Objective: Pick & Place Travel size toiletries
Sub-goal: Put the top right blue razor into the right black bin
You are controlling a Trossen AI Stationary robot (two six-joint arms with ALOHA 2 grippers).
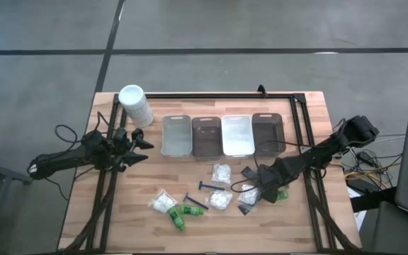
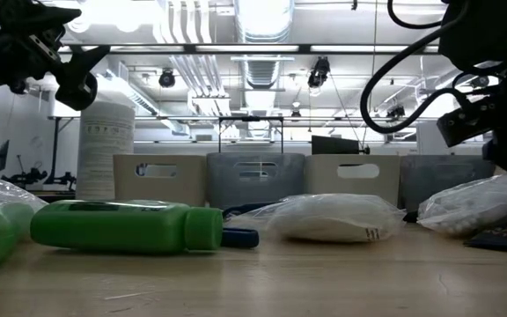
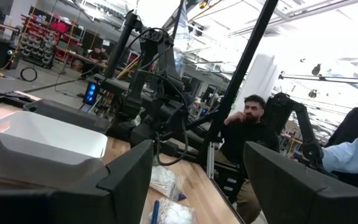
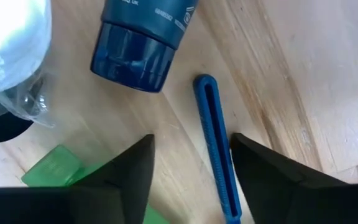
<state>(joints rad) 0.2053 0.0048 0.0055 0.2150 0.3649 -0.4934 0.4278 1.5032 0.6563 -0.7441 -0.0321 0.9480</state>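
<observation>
Blue plastic, a thin stick (image 4: pixel 217 146) with a slot along its length, lies flat on the wooden table (image 4: pixel 291 81) between the two dark fingers of the right gripper (image 4: pixel 191 180), whose jaws are about half open and close on nothing; just beside the stick is the round end of a dark blue tube (image 4: pixel 138 46), with a clear packet of white puffs (image 4: pixel 8 50) and a green bottle's edge (image 4: pixel 58 168) further off. Taking the row of four rectangular grey and brown trays (image 1: pixel 222 134) as landmark, the right gripper (image 1: pixel 266 185) hangs low over the table a little in front of the rightmost brown tray, among a clear packet (image 1: pixel 249 197), a small flat black piece (image 1: pixel 251 172) and a green bottle (image 1: pixel 282 193). More toiletries are scattered in front of the middle trays: two packets of white puffs (image 1: pixel 222 172), a blue razor-like stick (image 1: pixel 195 201), and, further forward and left, another puff packet (image 1: pixel 163 202) and two little green bottles (image 1: pixel 183 214). A tall white cylindrical container (image 1: pixel 135 105) stands just left of the row. The left gripper (image 1: pixel 139 149) waits left of the grey end tray, raised, its fingers (image 3: pixel 126 171) apart and empty. Beyond the table, people sit in the room.
</observation>
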